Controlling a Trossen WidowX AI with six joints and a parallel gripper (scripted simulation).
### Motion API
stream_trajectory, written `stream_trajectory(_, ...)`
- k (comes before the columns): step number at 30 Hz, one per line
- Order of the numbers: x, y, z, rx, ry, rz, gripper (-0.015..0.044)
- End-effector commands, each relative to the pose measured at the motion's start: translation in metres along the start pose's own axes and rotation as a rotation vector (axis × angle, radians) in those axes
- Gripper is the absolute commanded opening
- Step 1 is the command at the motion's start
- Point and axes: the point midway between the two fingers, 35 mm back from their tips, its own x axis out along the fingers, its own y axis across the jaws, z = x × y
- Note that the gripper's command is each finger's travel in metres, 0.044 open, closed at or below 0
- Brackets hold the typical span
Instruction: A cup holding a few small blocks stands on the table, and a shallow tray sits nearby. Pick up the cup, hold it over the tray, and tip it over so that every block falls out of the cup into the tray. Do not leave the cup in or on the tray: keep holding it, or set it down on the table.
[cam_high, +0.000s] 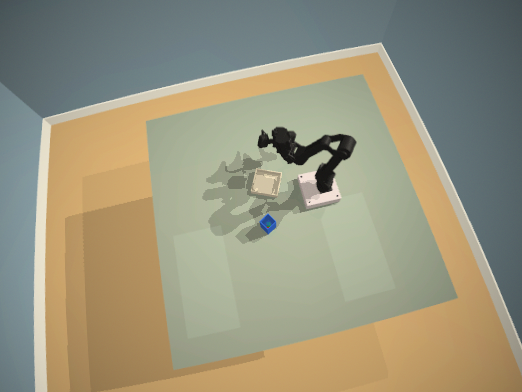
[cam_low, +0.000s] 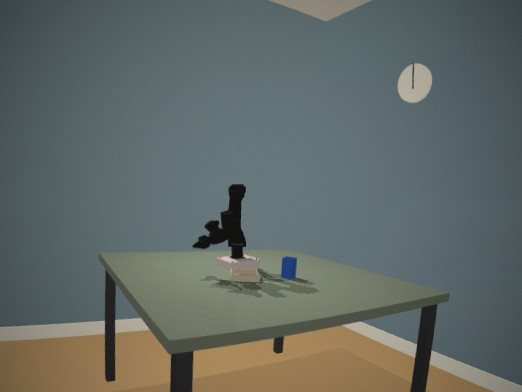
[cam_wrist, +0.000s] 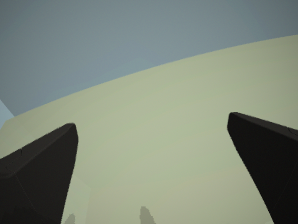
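the cup (cam_high: 271, 224) (cam_low: 288, 268), a square-walled, open-topped blue box, stands upright near the middle of the worktop (cam_high: 300, 320) (cam_low: 310, 310). from above, small bits of green and red show inside it, too tiny to count. the tray (cam_high: 266, 183) (cam_low: 245, 275), shallow, square and cream-coloured, lies apart from the cup, closer to the top view's upper edge of the worktop. beyond it, towards the right edge, a pale, blocky base (cam_high: 333, 200) (cam_low: 223, 262) with dark dots at its corners carries the black, jointed arm (cam_high: 345, 145) (cam_low: 235, 210). the gripper (cam_high: 263, 139) (cam_low: 200, 244) (cam_wrist: 154, 127) hangs above the surface on the upper-left corner's side, its dark, tapering fingers spread wide with nothing between them. the worktop looks smooth and matte green, with straight edges and sharp corners.
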Motion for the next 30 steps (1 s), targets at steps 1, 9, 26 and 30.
stream_trajectory(1, -0.001, 0.002, -0.001, -0.005, 0.004, 0.007, 0.0426)
stream_trajectory(9, -0.047, 0.064, -0.037, -0.223, 0.169, 0.352, 0.0440)
stream_trajectory(26, -0.220, 0.129, -0.111, -0.689, 0.394, 1.230, 0.0440)
stream_trajectory(30, -0.266, 0.124, -0.122, -0.778, 0.416, 1.451, 0.0440)
